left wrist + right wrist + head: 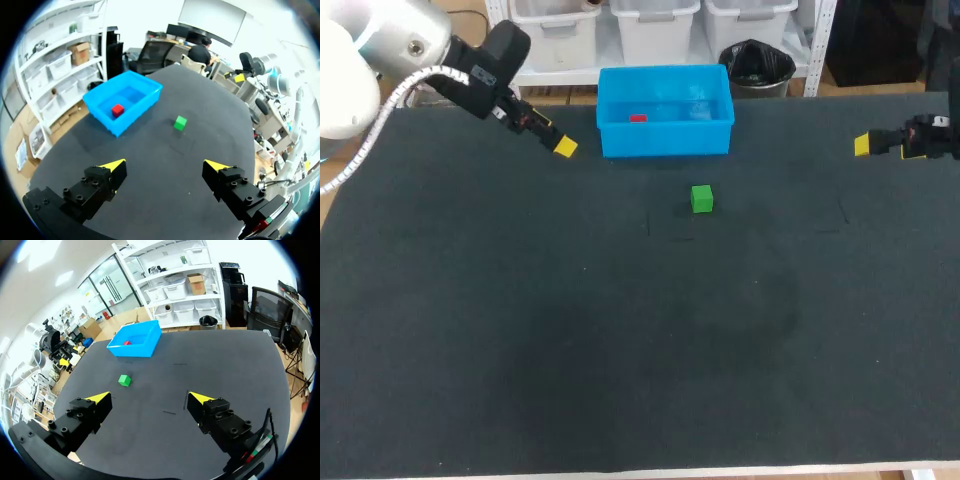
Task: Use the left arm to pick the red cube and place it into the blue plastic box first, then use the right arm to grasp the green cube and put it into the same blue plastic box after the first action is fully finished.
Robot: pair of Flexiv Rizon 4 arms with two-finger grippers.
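I am holding my right tool (150,398) wide open and empty above the desk (150,440), with my left tool (166,165) likewise spread on nothing. Ahead of the right tool the green cube (124,380) is sitting alone, small, sharp-edged and bright; coming down off centre, I reckon, a finger would be knocking it aside. Farther ahead, the blue plastic box (135,347) is holding the red cube (127,343); letting go too near its rim could be sending green bouncing out.
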